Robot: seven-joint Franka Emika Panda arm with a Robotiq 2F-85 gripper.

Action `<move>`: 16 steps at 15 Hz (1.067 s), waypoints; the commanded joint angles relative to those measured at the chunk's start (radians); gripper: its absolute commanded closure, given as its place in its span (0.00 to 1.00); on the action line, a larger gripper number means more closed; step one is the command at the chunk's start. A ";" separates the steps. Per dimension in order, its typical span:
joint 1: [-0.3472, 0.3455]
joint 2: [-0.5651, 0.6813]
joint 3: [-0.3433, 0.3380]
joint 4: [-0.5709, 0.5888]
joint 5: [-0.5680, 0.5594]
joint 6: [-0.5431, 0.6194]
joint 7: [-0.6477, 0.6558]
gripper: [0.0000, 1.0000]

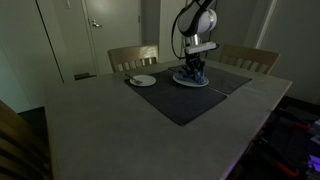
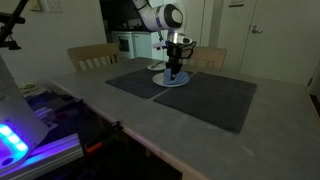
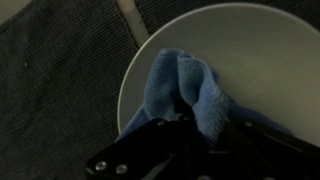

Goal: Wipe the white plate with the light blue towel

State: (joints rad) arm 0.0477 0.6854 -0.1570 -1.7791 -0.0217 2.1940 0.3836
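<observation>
A white plate (image 3: 250, 50) lies on a dark placemat (image 3: 60, 70). A light blue towel (image 3: 185, 85) is bunched on the plate, and my gripper (image 3: 190, 125) is shut on it, pressing it down on the plate's near part. In both exterior views my gripper (image 1: 192, 70) (image 2: 174, 70) stands upright over the plate (image 1: 191, 82) (image 2: 172, 82) at the far side of the table, with the towel under its fingers.
A second small white plate (image 1: 141, 80) lies on the long dark placemat (image 1: 185, 100). Wooden chairs (image 1: 133, 56) (image 2: 92, 55) stand behind the grey table (image 1: 90, 130). A device with purple light (image 2: 25, 135) sits beside the table.
</observation>
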 commanded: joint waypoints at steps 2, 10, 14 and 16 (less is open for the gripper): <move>-0.058 0.020 0.089 0.035 0.066 -0.170 -0.154 0.98; -0.024 -0.024 0.149 0.037 0.090 -0.132 -0.233 0.98; 0.009 -0.024 0.195 0.099 0.092 -0.146 -0.266 0.98; 0.022 -0.020 0.223 0.123 0.099 -0.144 -0.295 0.98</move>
State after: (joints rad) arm 0.0574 0.6691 0.0360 -1.6829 0.0649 2.0535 0.1435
